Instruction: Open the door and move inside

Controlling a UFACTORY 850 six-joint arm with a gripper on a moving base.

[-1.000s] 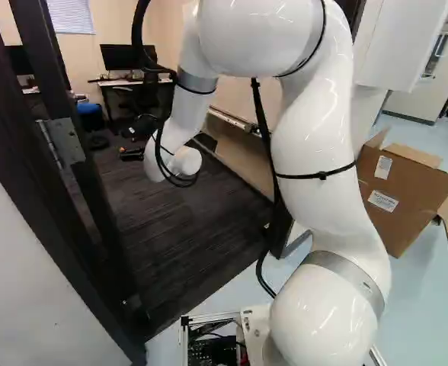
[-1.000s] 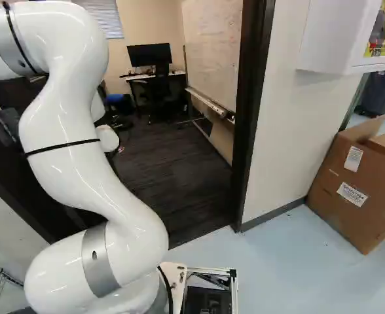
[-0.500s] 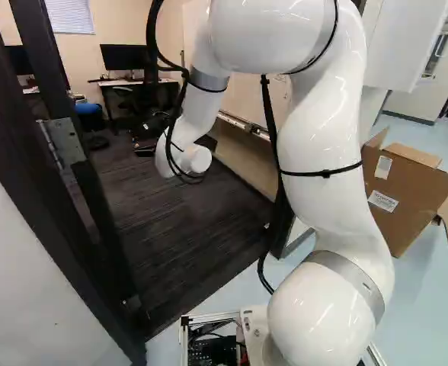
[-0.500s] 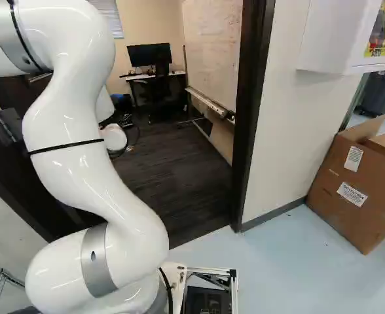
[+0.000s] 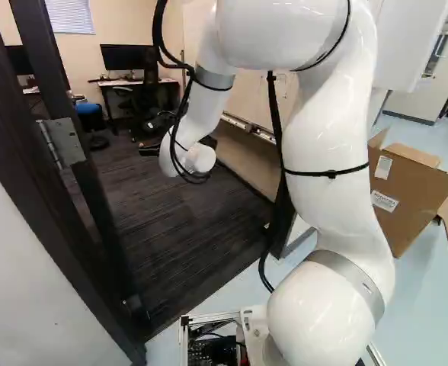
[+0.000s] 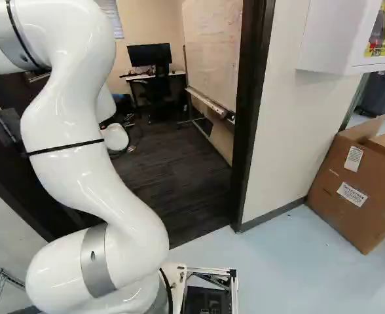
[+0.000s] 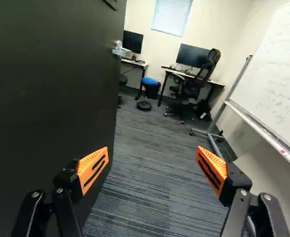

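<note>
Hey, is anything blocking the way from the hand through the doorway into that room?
Nothing visible stands in that way: the open door is beside the hand, not across its path. Farther in, a black chair stands by the desk.

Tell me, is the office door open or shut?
Open. In the wrist view the dark door stands swung aside, and past its edge with the handle the carpet and blue stool show.
</note>
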